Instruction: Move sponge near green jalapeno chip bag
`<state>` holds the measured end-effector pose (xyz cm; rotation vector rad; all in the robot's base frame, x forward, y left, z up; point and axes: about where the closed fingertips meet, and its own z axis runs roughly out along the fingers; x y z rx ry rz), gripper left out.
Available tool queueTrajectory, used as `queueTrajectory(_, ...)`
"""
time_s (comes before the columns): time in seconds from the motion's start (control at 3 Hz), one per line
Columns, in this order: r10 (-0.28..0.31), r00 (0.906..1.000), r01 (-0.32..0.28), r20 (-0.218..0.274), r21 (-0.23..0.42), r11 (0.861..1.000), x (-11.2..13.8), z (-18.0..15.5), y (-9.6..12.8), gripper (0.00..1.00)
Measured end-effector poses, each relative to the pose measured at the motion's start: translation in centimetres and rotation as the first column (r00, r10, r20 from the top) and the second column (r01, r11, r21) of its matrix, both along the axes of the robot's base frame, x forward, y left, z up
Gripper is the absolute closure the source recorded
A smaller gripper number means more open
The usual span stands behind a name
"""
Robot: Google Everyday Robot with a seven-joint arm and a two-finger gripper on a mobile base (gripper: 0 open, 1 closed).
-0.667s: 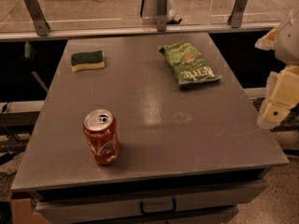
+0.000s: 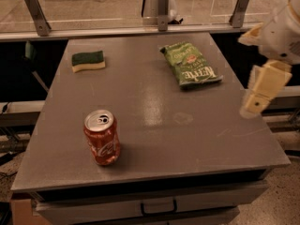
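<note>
The sponge (image 2: 88,61), dark green on top with a pale yellow base, lies flat at the far left of the grey table (image 2: 154,125). The green jalapeno chip bag (image 2: 190,64) lies flat at the far right of the table, with white lettering facing up. My gripper (image 2: 260,90), cream-coloured, hangs at the right edge of the view, over the table's right edge. It is to the right of the bag and a little nearer than it, far from the sponge, and it holds nothing.
A red soda can (image 2: 101,137) stands upright near the table's front left. A metal rail with posts (image 2: 161,13) runs along the back edge. A drawer with a handle (image 2: 157,205) sits under the front edge.
My gripper has moved a little to the left, in toward the table's right edge. The sponge, bag and can have not moved.
</note>
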<state>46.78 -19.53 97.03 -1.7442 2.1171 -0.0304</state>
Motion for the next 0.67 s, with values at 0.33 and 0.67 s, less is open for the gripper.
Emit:
queueTrajectory(0.33, 0.114, 0.9924, -0.118, 0.045, 0.081, 0.990, 4.5, -0.7, 4.7, 0.00)
queueTrajectory(0.67, 0.214, 0.9720, -0.227, 0.098, 0.149, 0.963, 7.6, 0.2, 11.2, 0.00)
